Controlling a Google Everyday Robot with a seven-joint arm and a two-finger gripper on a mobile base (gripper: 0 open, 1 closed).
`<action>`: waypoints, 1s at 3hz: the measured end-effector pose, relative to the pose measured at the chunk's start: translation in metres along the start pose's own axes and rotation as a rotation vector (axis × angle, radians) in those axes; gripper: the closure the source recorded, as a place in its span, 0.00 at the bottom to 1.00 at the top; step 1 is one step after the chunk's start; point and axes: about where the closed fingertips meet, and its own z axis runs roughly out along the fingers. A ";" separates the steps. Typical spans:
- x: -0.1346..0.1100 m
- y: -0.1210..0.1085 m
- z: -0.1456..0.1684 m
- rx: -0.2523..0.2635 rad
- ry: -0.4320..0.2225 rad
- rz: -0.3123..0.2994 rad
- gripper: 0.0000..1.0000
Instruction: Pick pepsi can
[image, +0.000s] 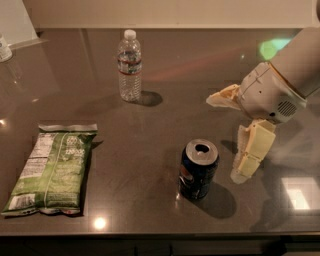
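The pepsi can (198, 170) stands upright on the dark tabletop, front and right of centre: dark blue, silver top with an open tab hole, round logo on its side. My gripper (227, 137) comes in from the right edge on a white arm and is open. One cream finger (252, 152) hangs down just right of the can. The other finger (223, 97) points left, further back. The gripper is beside the can and not touching it.
A clear plastic water bottle (129, 65) stands at the back, left of centre. A green snack bag (52, 167) lies flat at the front left. The table's front edge (150, 235) runs close below the can.
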 end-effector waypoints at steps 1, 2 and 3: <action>-0.041 0.059 0.042 -0.090 -0.229 -0.157 0.00; -0.040 0.058 0.041 -0.088 -0.226 -0.155 0.00; -0.027 0.035 0.026 -0.051 -0.138 -0.098 0.00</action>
